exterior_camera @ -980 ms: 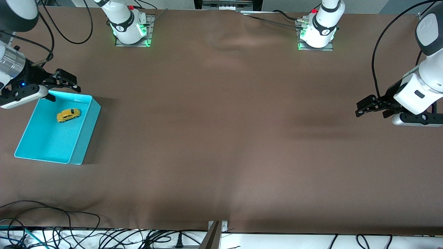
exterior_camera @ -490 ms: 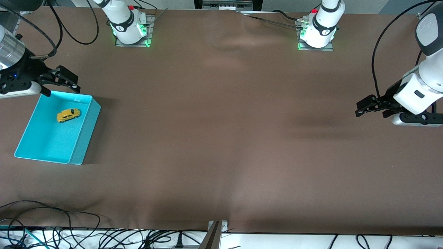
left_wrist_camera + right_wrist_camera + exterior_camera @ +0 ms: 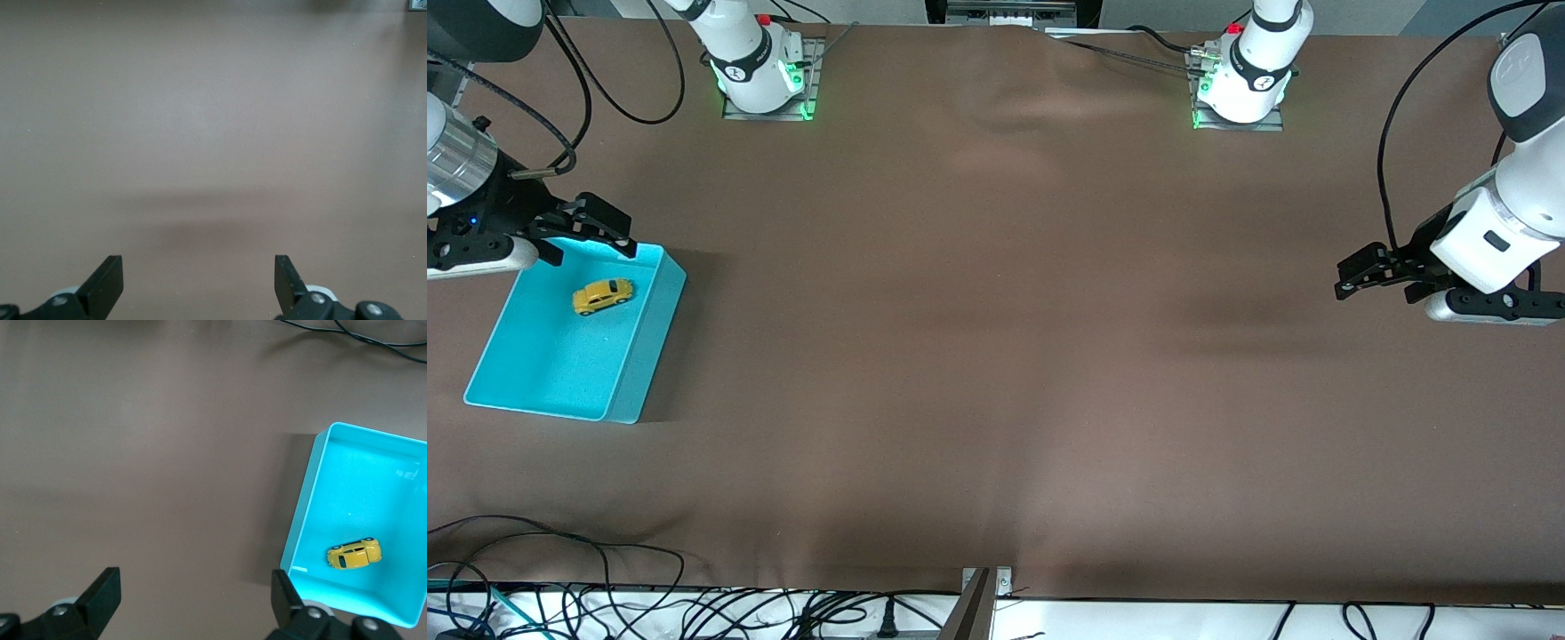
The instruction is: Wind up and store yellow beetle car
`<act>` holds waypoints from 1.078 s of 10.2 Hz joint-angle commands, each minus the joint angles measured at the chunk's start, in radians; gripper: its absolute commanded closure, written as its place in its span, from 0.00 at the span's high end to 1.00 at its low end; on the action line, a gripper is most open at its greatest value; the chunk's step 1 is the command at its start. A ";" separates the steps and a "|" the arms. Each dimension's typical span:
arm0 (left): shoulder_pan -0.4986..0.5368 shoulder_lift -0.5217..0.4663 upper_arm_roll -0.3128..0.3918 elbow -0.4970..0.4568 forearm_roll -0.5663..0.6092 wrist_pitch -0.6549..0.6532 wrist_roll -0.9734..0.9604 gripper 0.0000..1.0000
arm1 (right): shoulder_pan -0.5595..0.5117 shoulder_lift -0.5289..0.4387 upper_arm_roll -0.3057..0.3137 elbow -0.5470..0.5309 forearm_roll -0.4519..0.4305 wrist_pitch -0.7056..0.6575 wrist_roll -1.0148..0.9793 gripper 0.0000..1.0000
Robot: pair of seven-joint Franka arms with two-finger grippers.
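The yellow beetle car [image 3: 602,296] is seen lying inside the turquoise bin [image 3: 640,356], on the bin's floor in the half farther from the front camera, at the right arm's end of the table. The right gripper [image 3: 587,236] is held in the air over the bin's rim farthest from the front camera, high above the car and well apart from it; its fingers are spread wide and nothing is gripped between them. In the right wrist view the car [image 3: 354,554] is shown resting in the bin [image 3: 300,520] below the spread fingertips [image 3: 283,595]. The left gripper [image 3: 1371,271] is held over bare brown tablecloth [image 3: 996,356] at the left arm's end, well apart from the bin; its fingers [image 3: 107,283] are likewise spread wide and empty.
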 commanded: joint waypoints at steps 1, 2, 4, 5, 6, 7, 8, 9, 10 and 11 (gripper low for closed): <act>-0.002 0.005 0.004 0.023 -0.017 -0.021 0.023 1.00 | 0.020 0.007 -0.013 0.032 -0.071 -0.046 0.007 1.00; -0.002 0.005 0.002 0.023 -0.017 -0.021 0.023 1.00 | 0.020 0.007 -0.013 0.032 -0.089 -0.056 0.004 1.00; -0.002 0.005 0.002 0.023 -0.017 -0.021 0.023 1.00 | 0.018 0.007 -0.014 0.032 -0.087 -0.084 0.007 1.00; -0.002 0.005 0.002 0.023 -0.017 -0.021 0.023 1.00 | 0.018 0.009 -0.014 0.032 -0.087 -0.084 0.006 1.00; -0.002 0.005 0.002 0.023 -0.017 -0.021 0.023 1.00 | 0.017 0.007 -0.014 0.032 -0.085 -0.086 0.006 1.00; -0.002 0.005 0.002 0.023 -0.017 -0.021 0.023 1.00 | 0.017 0.007 -0.014 0.032 -0.085 -0.092 0.004 1.00; -0.002 0.005 0.002 0.023 -0.017 -0.021 0.023 1.00 | 0.018 0.007 -0.014 0.032 -0.085 -0.093 0.006 1.00; -0.002 0.005 0.002 0.023 -0.017 -0.021 0.023 1.00 | 0.017 0.009 -0.014 0.032 -0.083 -0.092 0.006 1.00; -0.002 0.005 0.002 0.023 -0.017 -0.021 0.023 1.00 | 0.021 0.009 -0.011 0.030 -0.087 -0.096 0.003 1.00; -0.002 0.005 0.002 0.023 -0.017 -0.021 0.023 1.00 | 0.023 0.009 -0.011 0.032 -0.088 -0.112 0.003 1.00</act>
